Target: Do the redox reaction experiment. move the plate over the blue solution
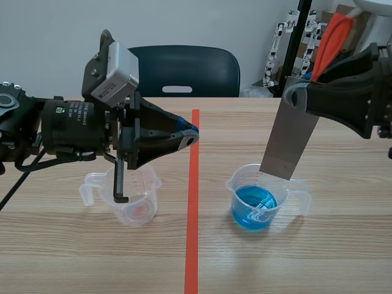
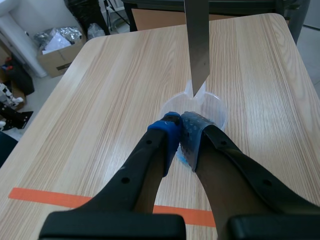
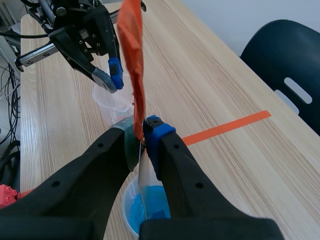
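right gripper [image 3: 143, 134] pinching grey metal plate [image 1: 289, 138], plate tilted, lower end just above measuring cup of blue solution [image 1: 254, 207], left gripper [image 2: 180, 124] pressed together on nothing, near clear measuring cup [image 1: 136, 205]

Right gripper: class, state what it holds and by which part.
The right gripper pinches the grey plate near its upper end, below the orange part.

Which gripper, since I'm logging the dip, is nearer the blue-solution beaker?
Right. The right gripper holds the metal plate just above the beaker, its lower edge at the rim. The left gripper hangs shut by the orange tape line, off to the beaker's side.
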### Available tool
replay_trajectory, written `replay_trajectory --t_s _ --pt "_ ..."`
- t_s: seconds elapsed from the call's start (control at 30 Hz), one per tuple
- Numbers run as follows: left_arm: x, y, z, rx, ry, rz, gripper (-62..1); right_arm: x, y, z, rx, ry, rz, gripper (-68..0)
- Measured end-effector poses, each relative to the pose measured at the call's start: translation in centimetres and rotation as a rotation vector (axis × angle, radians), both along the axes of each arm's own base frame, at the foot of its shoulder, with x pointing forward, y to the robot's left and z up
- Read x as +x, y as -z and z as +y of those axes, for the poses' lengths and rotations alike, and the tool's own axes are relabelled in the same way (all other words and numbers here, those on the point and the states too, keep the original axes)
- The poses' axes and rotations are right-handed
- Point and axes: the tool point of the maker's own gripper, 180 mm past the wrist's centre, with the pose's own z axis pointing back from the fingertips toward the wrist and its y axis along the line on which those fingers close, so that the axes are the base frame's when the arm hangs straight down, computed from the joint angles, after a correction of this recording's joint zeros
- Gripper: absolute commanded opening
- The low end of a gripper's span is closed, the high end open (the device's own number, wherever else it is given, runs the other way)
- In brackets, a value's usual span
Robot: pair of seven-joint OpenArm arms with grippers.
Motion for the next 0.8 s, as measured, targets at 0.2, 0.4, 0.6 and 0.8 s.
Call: replay_trajectory --t_s 0.2,0.4,0.6,0.8 --pt "-0.2 -0.1 -0.4 -0.007 0.009 0.003 -58.2 0.0 0.0 0.0 0.0 0.0 0.0 -66.9" --pt "-0.4 -0.1 -0.6 -0.011 0.02 0.01 -58.2 0.0 0.0 0.0 0.0 0.0 0.0 -66.9" --pt "-0.3 -0.7 -1.2 -0.023 0.036 -0.001 -58.2 0.0 0.0 0.0 0.0 0.0 0.0 -66.9" --pt "-0.2 0.3 -0.9 -0.001 0.032 0.02 -58.2 0.0 0.0 0.0 0.0 0.0 0.0 -66.9"
